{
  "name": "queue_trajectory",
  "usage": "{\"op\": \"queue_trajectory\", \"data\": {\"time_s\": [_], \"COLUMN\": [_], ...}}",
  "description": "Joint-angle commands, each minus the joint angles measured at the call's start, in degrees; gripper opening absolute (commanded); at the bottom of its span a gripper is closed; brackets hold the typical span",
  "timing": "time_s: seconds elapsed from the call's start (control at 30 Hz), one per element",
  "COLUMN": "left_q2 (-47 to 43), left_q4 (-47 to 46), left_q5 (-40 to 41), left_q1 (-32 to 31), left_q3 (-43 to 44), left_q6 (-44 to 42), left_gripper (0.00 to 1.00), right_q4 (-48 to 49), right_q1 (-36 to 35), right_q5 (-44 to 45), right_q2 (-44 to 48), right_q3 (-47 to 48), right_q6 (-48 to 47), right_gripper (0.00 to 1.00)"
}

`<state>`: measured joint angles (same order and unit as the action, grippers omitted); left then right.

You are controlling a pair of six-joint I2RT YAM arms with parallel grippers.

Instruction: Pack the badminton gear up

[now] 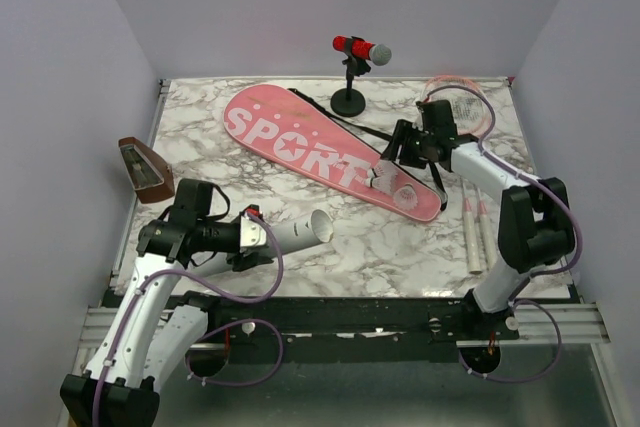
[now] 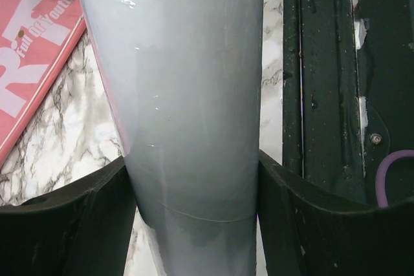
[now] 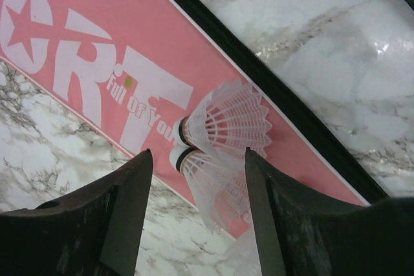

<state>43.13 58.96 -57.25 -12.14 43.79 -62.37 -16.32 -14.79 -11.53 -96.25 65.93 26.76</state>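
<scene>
- L side: left gripper [image 1: 258, 235] is clamped on the white tube [image 1: 300, 231], jaws pressed to both its walls in the wrist view. It grips the rear part, leaving the front half free.
- Tube axis: runs roughly L-to-R across the table [image 1: 400, 257], lifted off the marble. The open mouth faces right, toward the pink bag [image 1: 300, 142].
- Bag: lies diagonal mid-table, wide end far-left, narrow end near-right, "SPORT" face up. Closed or unzipped: cannot tell.
- Key relation: two shuttlecocks [image 3: 220, 130] lie side by side on the narrow end of the bag. They sit right of the tube mouth and a bit farther from me, clearly apart from it. In the L wrist view their corks look turned toward the tube.
- R side: right gripper [image 3: 197, 159] hangs over that pair with jaws apart, one each side. There is a clear gap at the cork side. The feather skirt sits close to the other jaw; contact not confirmed, so I rate this as straddling, not held.
- Judgement: R arm is far nearer the shuttles, L arm has the tube. Next move likely needs corks lined up with the tube axis, mouth brought close.
- Far R: rackets [image 1: 475, 232] lie along the right edge, handles toward me, not yet packed.
</scene>
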Motion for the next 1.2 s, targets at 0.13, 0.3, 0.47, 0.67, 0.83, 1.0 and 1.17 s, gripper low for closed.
{"op": "queue_trajectory", "data": {"time_s": [0.13, 0.3, 0.47, 0.67, 0.83, 1.0, 1.17], "left_q2": [0.0, -0.3, -1.5, -1.3, -0.2, 0.2, 0.2], "left_q4": [-4.7, -4.7, -6.0, -6.9, -7.3, -7.7, -9.6], "left_q5": [2.2, 2.6, 2.8, 3.1, 4.0, 2.9, 2.1], "left_q1": [-0.7, -1.0, -1.0, -1.0, -1.3, -1.4, -1.5], "left_q3": [-1.2, -1.3, -1.3, -1.3, -0.8, -0.7, -1.9], "left_q6": [3.8, 4.0, 4.3, 5.0, 4.3, 4.6, 6.1], "left_gripper": [0.54, 0.54, 0.54, 0.54, 0.54, 0.54, 0.54], "right_q4": [4.7, 5.2, 6.2, 6.3, 4.8, 3.8, 2.5], "right_q1": [0.2, 0.3, 0.2, 0.2, 0.2, -0.5, -3.1], "right_q5": [-2.9, -4.6, -6.3, -7.8, -10.4, -12.2, -14.7], "right_q2": [-6.8, -8.7, -8.1, -6.1, -2.3, 5.4, 15.7], "right_q3": [5.4, 5.0, 3.5, 3.5, 5.2, 5.1, 4.0], "right_q6": [-2.3, -2.5, -2.0, -0.9, 0.5, 3.2, 5.8], "right_gripper": [0.63, 0.52, 0.40, 0.26, 0.03, 0.00, 0.00]}}
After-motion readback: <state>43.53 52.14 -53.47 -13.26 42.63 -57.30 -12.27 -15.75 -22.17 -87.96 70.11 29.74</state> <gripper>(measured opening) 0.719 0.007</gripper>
